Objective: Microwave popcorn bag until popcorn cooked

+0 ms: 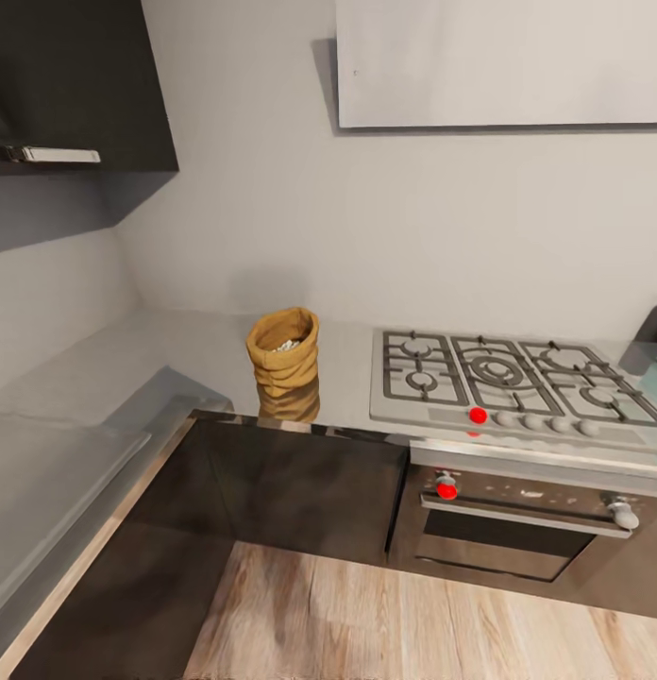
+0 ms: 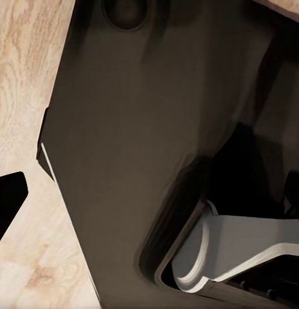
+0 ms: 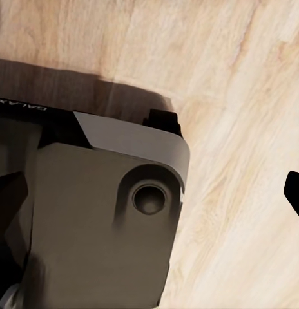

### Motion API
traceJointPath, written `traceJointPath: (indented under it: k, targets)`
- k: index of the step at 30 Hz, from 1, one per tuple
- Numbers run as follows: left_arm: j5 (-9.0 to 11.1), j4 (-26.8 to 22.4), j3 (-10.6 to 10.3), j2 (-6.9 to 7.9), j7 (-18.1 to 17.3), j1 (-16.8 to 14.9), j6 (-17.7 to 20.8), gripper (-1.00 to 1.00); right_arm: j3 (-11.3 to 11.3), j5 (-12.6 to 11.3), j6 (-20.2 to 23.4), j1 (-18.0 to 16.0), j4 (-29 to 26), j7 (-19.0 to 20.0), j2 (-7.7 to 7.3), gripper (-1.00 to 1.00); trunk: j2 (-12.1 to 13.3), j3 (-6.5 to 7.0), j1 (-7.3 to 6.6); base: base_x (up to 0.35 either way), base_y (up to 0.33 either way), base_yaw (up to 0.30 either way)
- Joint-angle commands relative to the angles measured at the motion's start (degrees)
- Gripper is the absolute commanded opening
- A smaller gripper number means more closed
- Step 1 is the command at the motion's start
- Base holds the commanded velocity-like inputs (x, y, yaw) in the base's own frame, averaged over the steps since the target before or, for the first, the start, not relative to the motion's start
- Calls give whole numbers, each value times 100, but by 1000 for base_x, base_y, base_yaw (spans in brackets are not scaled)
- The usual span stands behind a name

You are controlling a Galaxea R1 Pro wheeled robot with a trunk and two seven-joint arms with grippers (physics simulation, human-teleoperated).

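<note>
Popcorn bag (image 1: 284, 351), a squat tan sack with a rolled rim, stands upright on the grey steel countertop (image 1: 177, 354), toward the far side near the pale wall (image 1: 272, 189), with its reflection showing in the steel just in front of it. Inside its open top lies the popcorn (image 1: 288, 346), a small heap of whitish pieces. The bag sits just left of the gas hob (image 1: 508, 378), apart from it, whose grey grates cover several burners and whose near edge carries a row of knobs, the leftmost red (image 1: 478, 415). Below the hob is the steel oven (image 1: 527, 529) with a long bar handle and another red knob (image 1: 446, 489). The countertop runs on around a corner to the left and nearer side, above dark cabinet fronts (image 1: 300, 491). A dark wall cabinet (image 1: 83, 85) hangs at upper left, and a pale panel (image 1: 498, 61) is on the wall above the hob. Wooden floor (image 1: 413, 623) fills the near foreground. In the left wrist view a black fingertip (image 2: 8, 199) juts over the floor beside the robot's dark body (image 2: 124, 161); in the right wrist view a black fingertip (image 3: 296, 193) shows at the edge, over the floor and beside the robot's body (image 3: 98, 225). Whether either pair of jaws is spread or pressed together cannot be told, and nothing shows between them. The bag appears in neither wrist picture, so its place relative to the jaws cannot be told.
</note>
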Motion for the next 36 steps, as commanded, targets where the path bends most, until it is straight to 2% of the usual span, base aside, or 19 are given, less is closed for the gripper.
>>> traceJointPath:
  k: [1, 12, 17, 21, 26, 27, 29, 31, 32, 34, 36]
  targets:
    - [28, -9, 5, -1, -6, 3, -6, 100, -46, 59, 22, -1, -12, 28, 5, 100, -3, -14, 0, 0, 0, 0]
    - [28, -9, 5, -1, -6, 3, -3, 100, -53, 37, -14, 1, -9, 37, 1, 100, -3, -81, 0, 0, 0, 0]
    - [28, -9, 5, -1, -6, 3, -2, 100, -86, 25, -269, 1, -13, 38, -15, 100, -3, -82, 0, 0, 0, 0]
    - [28, -9, 5, -1, -6, 3, -4, 100, -86, 24, -311, 1, -12, 45, -16, 100, -3, -82, 0, 0, 0, 0]
    - [34, -9, 5, -1, -6, 3, -9, 100, 31, 115, -260, -5, -122, 97, -8, 100, -3, -82, 0, 0, 0, 0]
    - [36, -9, 5, -1, -6, 3, -10, 100, 159, 120, -191, -7, -431, 106, 52, 100, -3, -82, 0, 0, 0, 0]
    - [36, -9, 5, -1, -6, 3, -11, 100, 372, 118, 98, -8, -842, 116, 148, 100, -3, -82, 0, 0, 0, 0]
    - [37, -10, 5, -1, -6, 3, -10, 100, 752, 84, 973, -8, -1542, 134, 243, 100, -3, -82, 0, 0, 0, 0]
    - [37, -10, 5, -1, -6, 3, -9, 100, 850, 67, 1352, -8, -1952, 160, 326, 100, -3, -82, 0, 0, 0, 0]
    - [37, -12, 5, -1, -6, 3, -10, 100, 934, 71, 2042, -8, -2740, 215, 549, 100, -3, -82, 0, 0, 0, 0]
    - [37, -15, 5, -1, -6, 3, -11, 100, 963, 67, 2747, -8, -3469, 242, 698, 100, -3, -82, 0, 0, 0, 0]
